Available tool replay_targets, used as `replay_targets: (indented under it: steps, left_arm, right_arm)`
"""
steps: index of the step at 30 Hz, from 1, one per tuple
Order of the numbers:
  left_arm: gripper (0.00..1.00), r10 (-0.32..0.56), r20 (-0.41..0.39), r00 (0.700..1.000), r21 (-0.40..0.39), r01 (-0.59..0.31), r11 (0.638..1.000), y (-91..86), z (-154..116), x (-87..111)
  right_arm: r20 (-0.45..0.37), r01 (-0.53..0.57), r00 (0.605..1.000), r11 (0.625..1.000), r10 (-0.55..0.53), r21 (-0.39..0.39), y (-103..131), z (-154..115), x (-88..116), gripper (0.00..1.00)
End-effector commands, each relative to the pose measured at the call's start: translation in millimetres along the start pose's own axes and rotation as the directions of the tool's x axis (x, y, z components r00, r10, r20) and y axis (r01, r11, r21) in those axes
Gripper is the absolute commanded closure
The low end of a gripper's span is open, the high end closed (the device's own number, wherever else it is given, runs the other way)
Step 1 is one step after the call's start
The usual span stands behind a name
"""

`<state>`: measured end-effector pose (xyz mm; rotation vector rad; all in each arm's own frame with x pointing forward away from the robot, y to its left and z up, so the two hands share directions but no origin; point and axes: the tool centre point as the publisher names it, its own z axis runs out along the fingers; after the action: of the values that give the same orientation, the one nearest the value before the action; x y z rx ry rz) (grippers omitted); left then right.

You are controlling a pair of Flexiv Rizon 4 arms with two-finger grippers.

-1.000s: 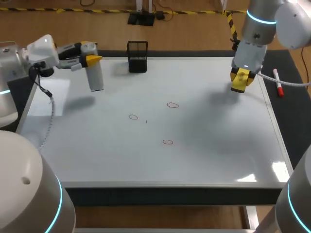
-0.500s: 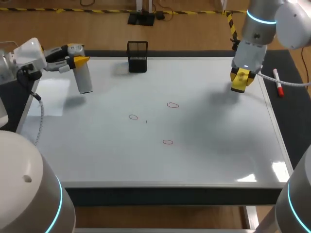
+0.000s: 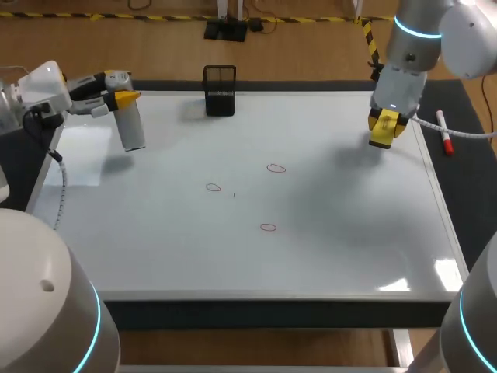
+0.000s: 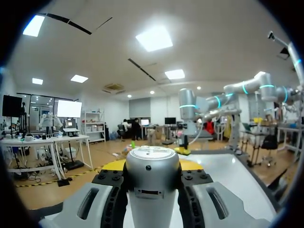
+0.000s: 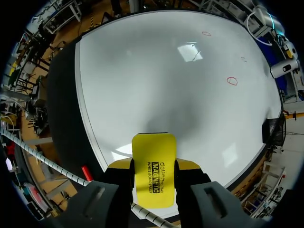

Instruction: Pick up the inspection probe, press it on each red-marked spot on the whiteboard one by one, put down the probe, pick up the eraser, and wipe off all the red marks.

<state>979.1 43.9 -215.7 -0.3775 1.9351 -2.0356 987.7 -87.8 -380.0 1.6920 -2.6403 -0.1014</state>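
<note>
Over the far left of the whiteboard (image 3: 334, 256), the left claw (image 3: 123, 99) is clamping the silver inspection probe (image 3: 133, 128), which is hanging upright above the board. A black mesh holder (image 3: 220, 91) is standing at the far edge. Three red marks (image 3: 213, 187) (image 3: 276, 168) (image 3: 268, 227) are showing mid-board. At the far right, the right claw (image 3: 385, 129) is gripping the yellow eraser (image 5: 153, 168).

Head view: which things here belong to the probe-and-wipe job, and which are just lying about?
Job: inspection probe, held in left gripper; eraser, held in right gripper; red marks; whiteboard.
Lying about: black mesh holder at the board's far edge; marker beside its right edge.
</note>
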Motion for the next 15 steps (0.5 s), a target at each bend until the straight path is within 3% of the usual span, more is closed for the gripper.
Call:
replay_targets:
  steps: [1,7,15]
  left_arm:
    - [1.00,0.001,0.003,1.000,-0.002,-0.001,1.000,-1.7,0,0.8]
    - [1.00,0.001,0.003,1.000,-0.002,-0.001,1.000,-1.7,0,0.8]
    - [1.00,0.001,0.003,1.000,-0.002,-0.001,1.000,-1.7,0,0.8]
  right_arm:
    - [-0.002,0.002,1.000,1.000,-0.002,0.002,0,-1,1,1.00]
    - [-0.011,0.044,0.999,0.999,-0.044,0.011,19,-1,-17,1.00]
    - [0.004,0.150,0.989,0.988,-0.150,0.024,65,-5,-59,1.00]
